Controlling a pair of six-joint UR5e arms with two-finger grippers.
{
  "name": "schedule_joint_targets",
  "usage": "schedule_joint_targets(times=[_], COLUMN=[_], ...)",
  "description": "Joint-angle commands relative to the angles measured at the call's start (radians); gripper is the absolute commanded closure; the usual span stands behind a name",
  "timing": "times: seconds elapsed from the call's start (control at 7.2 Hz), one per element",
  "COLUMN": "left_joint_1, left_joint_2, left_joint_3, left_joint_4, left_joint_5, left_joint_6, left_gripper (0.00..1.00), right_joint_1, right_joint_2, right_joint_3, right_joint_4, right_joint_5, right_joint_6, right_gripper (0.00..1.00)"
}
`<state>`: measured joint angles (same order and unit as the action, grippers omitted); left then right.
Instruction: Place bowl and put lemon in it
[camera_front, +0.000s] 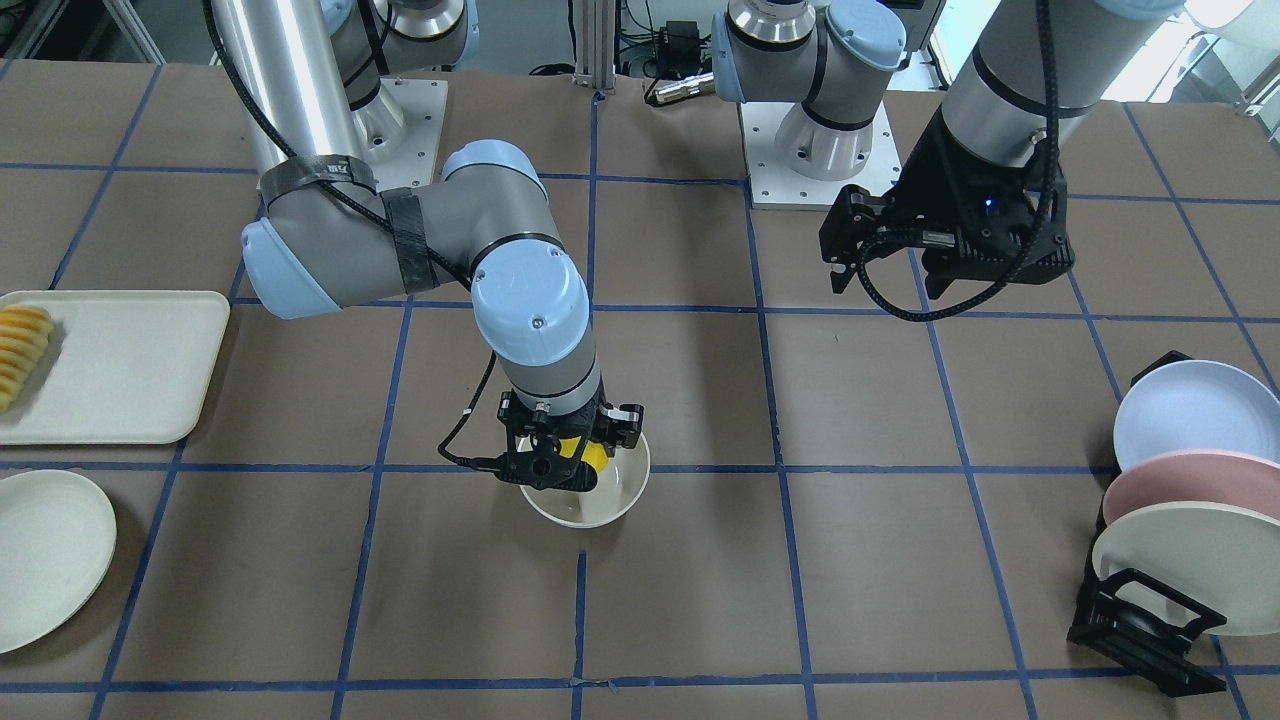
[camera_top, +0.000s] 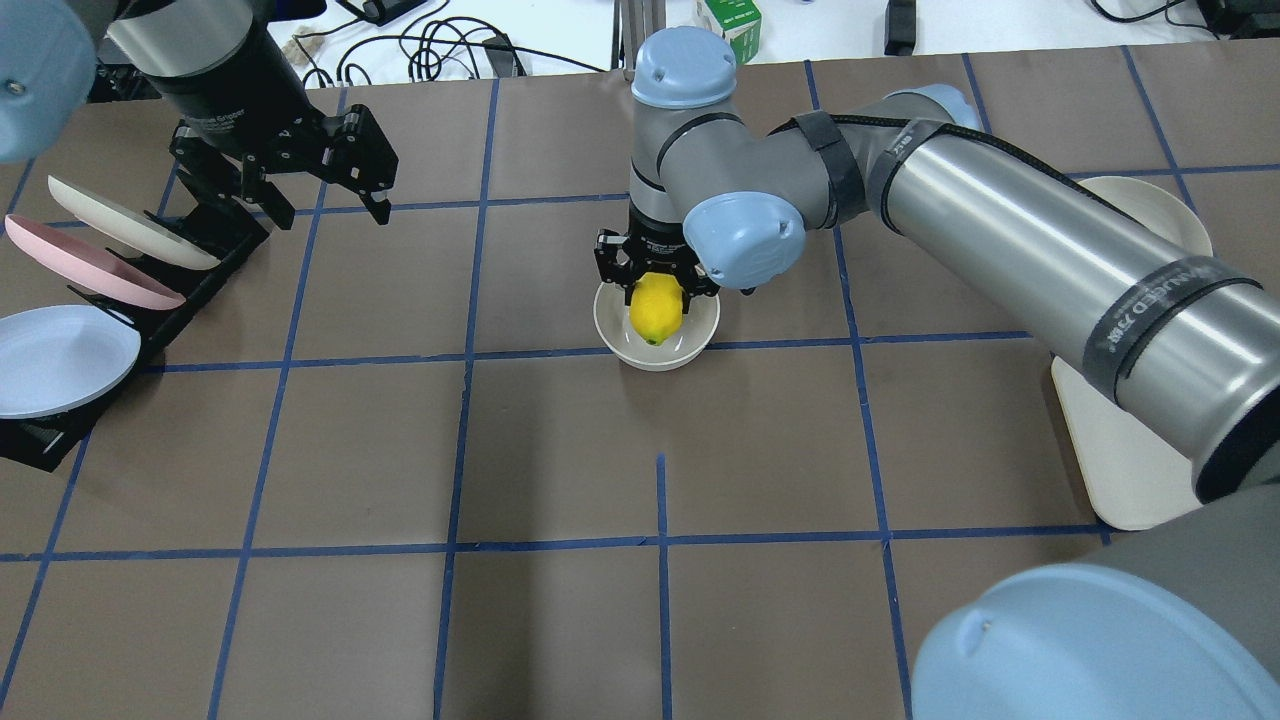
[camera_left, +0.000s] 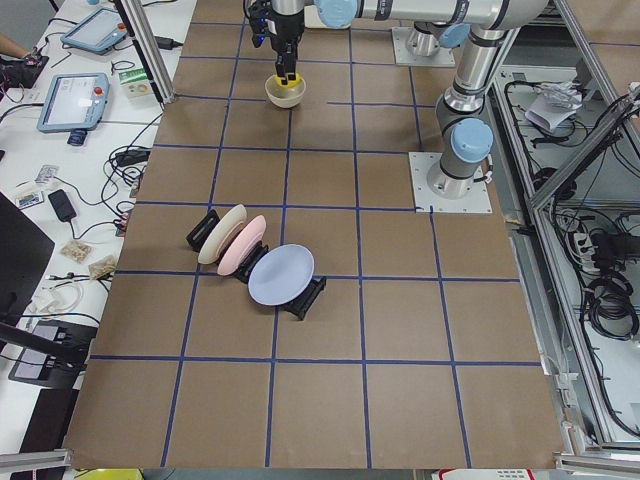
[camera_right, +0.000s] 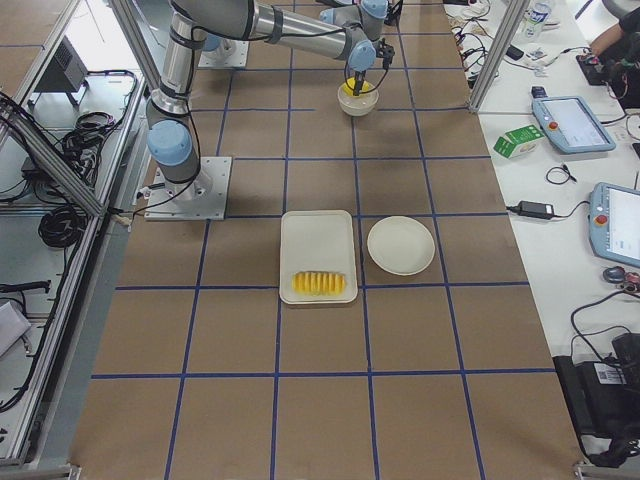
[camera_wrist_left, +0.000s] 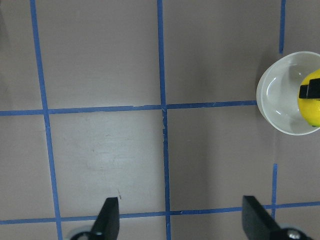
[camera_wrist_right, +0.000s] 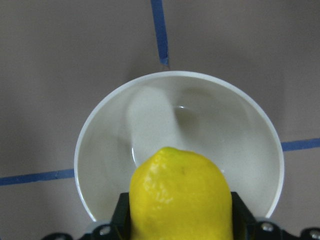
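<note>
Overhead and front cameras face across the brown blue-gridded table (camera_top: 560, 450); end cameras look along it, far off; both downward wrist cameras share the round off-white bowl (camera_wrist_left: 277, 95).

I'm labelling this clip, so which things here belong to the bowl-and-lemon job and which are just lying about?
In the job: bowl, lemon, right gripper holding the lemon over the bowl.
Lying about: racked plates, tray, sliced yellow food on it, flat cream plate.

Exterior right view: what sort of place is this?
Probably a robotics lab workcell: two arms bolted to a tape-gridded table, teach pendants on the side bench, aluminium frame posts.
</note>
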<state>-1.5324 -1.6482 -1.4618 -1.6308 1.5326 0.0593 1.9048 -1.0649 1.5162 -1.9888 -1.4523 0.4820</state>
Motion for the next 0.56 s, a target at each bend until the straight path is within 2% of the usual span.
schedule_joint_targets(times=[0.0, 0.14, 0.28, 0.42], left_joint_1=[0.003, 0.003, 0.005, 0.009], left_joint_2=[-0.001, -0.002, -0.001, 0.001], left_joint_3=[-0.002, -0.003, 0.003, -0.003], left_joint_4=[0.000, 0.000, 0.000, 0.000], left_joint_5=[-0.005, -0.003, -0.003, -0.003], left_joint_6=[-0.001, -0.001, -0.001, 0.004], left_gripper=[0.14, 0.14, 0.13, 0.13], right_joint_1=[0.002, 0.002, 0.002, 0.002], right_joint_2=[0.022, 0.049, 0.052, 0.052], right_joint_3=[0.016, 0.016, 0.021, 0.024], right_joint_4=[-0.013, -0.084, -0.103, -0.105], right_joint_5=[0.009, 0.009, 0.007, -0.005], right_joint_6=[-0.014, -0.007, -0.008, -0.020], right_gripper=[0.95, 0.89, 0.79, 0.38])
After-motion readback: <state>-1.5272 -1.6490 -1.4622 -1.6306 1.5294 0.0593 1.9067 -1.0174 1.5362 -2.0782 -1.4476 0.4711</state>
